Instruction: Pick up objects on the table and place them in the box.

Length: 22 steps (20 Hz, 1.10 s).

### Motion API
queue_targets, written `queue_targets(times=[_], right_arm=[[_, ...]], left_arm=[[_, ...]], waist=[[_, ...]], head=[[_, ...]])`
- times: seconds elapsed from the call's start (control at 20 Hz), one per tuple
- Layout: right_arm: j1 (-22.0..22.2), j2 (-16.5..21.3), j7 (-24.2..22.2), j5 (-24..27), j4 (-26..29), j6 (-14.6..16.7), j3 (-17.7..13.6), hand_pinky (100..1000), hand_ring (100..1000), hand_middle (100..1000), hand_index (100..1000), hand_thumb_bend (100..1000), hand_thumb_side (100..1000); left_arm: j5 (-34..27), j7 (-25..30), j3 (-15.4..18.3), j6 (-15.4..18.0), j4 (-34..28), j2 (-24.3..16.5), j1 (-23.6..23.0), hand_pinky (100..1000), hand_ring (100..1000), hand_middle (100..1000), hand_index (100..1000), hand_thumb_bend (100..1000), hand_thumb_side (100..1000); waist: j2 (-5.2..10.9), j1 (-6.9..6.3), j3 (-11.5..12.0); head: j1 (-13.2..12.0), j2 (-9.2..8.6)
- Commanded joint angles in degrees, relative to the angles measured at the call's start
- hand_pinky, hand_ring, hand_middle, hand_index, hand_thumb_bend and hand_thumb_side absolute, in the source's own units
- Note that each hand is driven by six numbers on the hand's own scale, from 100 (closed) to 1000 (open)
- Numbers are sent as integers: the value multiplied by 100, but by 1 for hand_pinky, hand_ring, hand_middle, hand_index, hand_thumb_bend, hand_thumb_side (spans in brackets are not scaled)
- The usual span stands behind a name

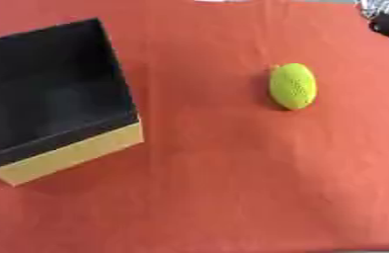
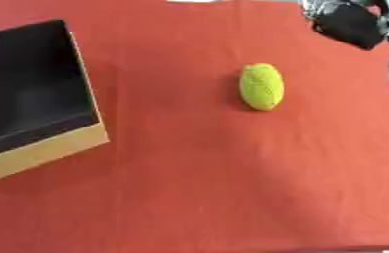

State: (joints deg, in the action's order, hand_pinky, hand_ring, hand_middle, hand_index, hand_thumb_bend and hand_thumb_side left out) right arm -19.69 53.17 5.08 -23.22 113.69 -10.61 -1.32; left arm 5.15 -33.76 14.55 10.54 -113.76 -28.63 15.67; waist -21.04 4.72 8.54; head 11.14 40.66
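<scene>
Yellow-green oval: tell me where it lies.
The oval lies on the red cloth, right of centre, well apart from the box at left.

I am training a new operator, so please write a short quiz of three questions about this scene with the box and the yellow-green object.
1. True or false: the yellow-green oval object already lies inside the box.
2. Which of the robot's hands shows at the upper right corner?
A. left hand
B. right hand
C. both hands
3. Fill the gap: the table is covered with a ____ cloth.

Key:
1. False. The object lies on the cloth, apart from the box, to its right.
2. B. Its fingers cannot be made out.
3. Red.
</scene>
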Motion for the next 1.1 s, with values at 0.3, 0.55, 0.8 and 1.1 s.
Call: queue_targets(times=[0.3,0.55,0.8,1.1], right_arm=[[-188,326,-566,-113,90,-448,15,845,886,817,900,100,394],[-257,489,-1335,-135,90,-658,178,871,893,822,904,100,183],[-321,590,-1992,-103,90,-764,293,893,905,850,925,193,100],[-296,642,-2752,-216,90,-877,404,908,920,880,950,275,100]], left_arm=[[20,38,66,3,-83,-160,27,728,695,709,780,100,595],[8,54,63,11,-83,-166,20,728,695,710,780,100,603],[0,64,63,4,-83,-171,20,728,695,710,779,100,603],[-4,73,64,-4,-83,-179,21,728,695,711,779,100,603]], waist=[[102,-9,-5],[115,1,3],[132,18,14],[148,35,-2]], head=[[-19,-39],[-23,-26],[-25,-19],[-78,-19]])
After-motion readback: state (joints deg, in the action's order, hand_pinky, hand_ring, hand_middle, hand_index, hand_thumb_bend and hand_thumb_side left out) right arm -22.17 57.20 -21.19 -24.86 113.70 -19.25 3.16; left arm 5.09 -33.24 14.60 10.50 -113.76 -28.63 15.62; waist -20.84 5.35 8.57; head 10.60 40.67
